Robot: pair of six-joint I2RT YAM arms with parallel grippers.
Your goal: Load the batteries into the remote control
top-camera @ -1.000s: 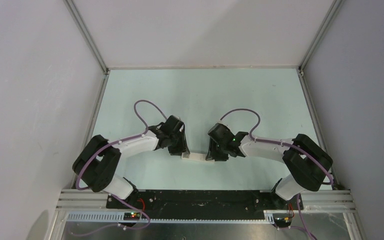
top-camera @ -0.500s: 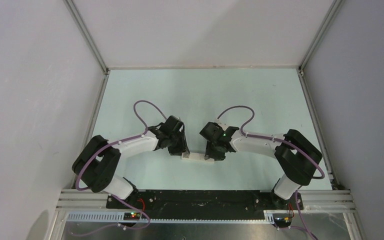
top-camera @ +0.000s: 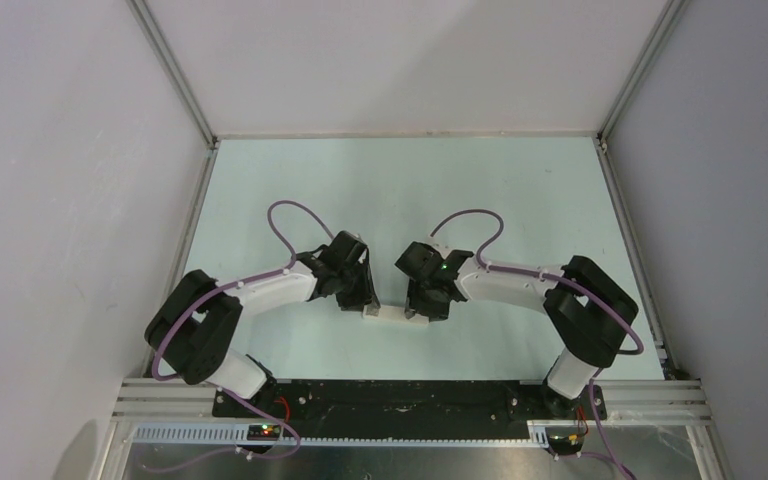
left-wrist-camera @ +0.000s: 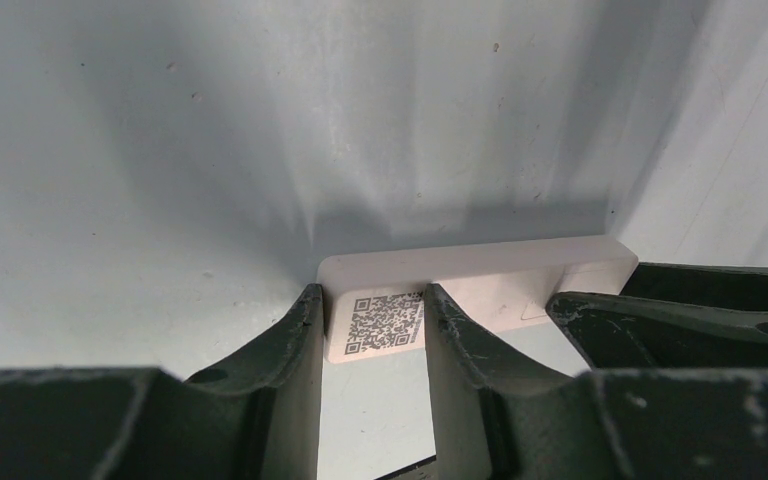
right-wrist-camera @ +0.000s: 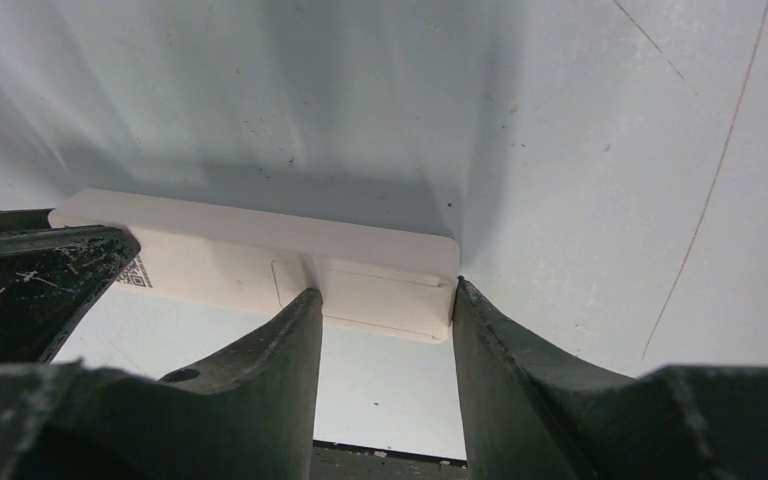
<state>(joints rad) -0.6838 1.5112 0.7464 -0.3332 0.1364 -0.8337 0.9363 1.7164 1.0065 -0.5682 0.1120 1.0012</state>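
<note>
Left end effector (left-wrist-camera: 372, 300), jaws parted, straddles the QR sticker (left-wrist-camera: 385, 322) end of the remote control (left-wrist-camera: 520, 265), seemingly pinning it back-up by the desk's (top-camera: 410, 190) near edge, midway along. Right end effector (right-wrist-camera: 383, 292), likewise spread, brackets the bay cover (right-wrist-camera: 360, 278), probably to slide it.

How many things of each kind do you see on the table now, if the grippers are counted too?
white remote control: 1
grippers: 2, the left gripper and the right gripper
batteries: 0 in view
Total: 3
</note>
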